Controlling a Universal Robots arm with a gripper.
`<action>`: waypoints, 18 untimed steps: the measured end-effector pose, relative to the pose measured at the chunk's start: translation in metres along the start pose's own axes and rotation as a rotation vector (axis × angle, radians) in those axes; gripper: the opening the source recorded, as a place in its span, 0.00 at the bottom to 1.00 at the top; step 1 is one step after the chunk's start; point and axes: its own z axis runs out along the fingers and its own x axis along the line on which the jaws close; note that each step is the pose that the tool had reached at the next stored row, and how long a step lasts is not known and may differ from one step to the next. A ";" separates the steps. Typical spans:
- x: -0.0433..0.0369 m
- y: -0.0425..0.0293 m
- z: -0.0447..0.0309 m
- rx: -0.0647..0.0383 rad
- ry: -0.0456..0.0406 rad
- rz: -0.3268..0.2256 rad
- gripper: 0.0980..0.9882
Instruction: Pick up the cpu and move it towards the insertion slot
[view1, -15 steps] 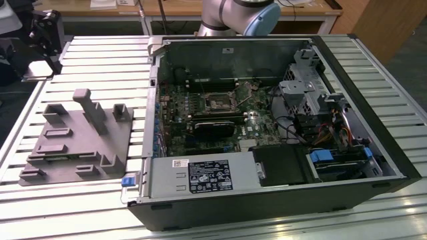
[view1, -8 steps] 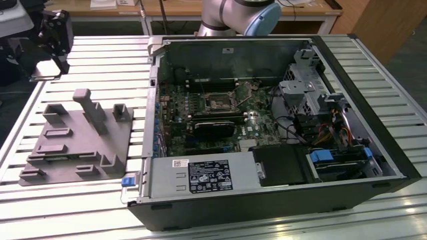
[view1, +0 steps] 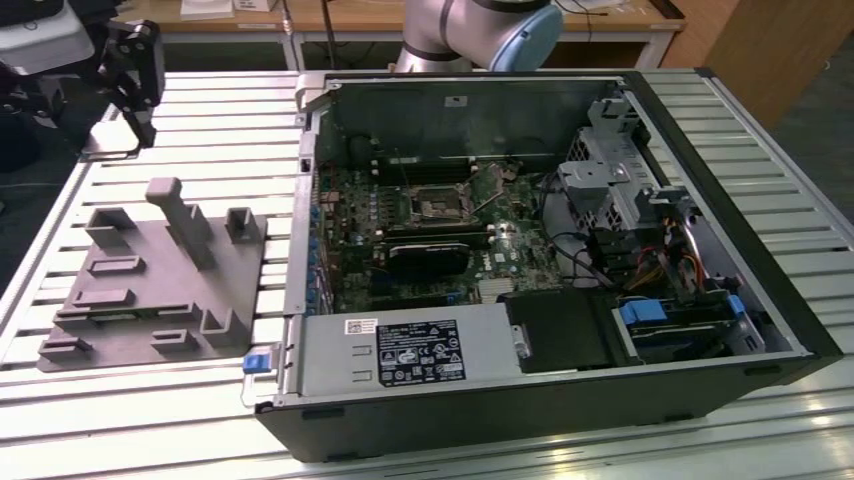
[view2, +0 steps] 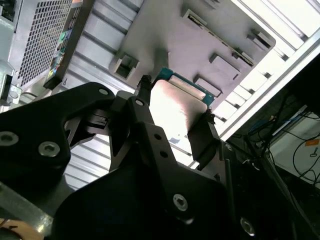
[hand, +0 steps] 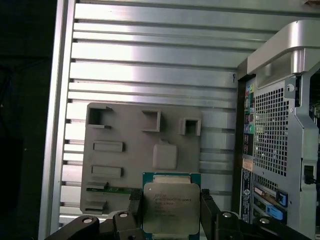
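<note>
1. Silver bench (view1: 200, 130) made of long metal slats, with a wooden desk and floor behind it.
2. In the first wrist view, cpu (hand: 170, 207) flat and square, shiny silver top with a green edge, sitting right between the two black fingers (hand: 135, 205) of the claw (hand: 170, 201).
3. Claw closed onto the cpu, one finger pressed on each side. Same grip in the second wrist view, with the claw (view2: 176, 100) around the bright cpu (view2: 172, 107).
4. Behind the cpu in both wrist views, a grey plastic plate (hand: 125, 165) with little blocks and hollow pockets. Looks lifted off that plate in the second wrist view, with the plate (view2: 200, 35) well apart from it.
5. In the exterior view, grey plate (view1: 134, 290) lying on the bench at the exterior view's left, just beside the open computer case (view1: 787, 330).
6. Inside the case, the insertion slot (view1: 437, 200), dark and square with a thin silver frame, near the middle of the green board. Well apart from the grey plate.
7. Near the slot, a long black card (view1: 427, 255), and a grey metal box with a white label (view1: 400, 352) at the near edge of the case.
8. Part of the robot arm (view1: 467, 30) at the far edge of the bench.
</note>
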 end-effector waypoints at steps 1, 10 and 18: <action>-0.0017 -0.0001 0.0000 0.000 0.0000 0.000 0.50; -0.0166 -0.0007 -0.0001 0.000 0.0000 0.000 0.50; -0.0272 -0.0011 -0.0001 0.000 0.0000 0.000 0.50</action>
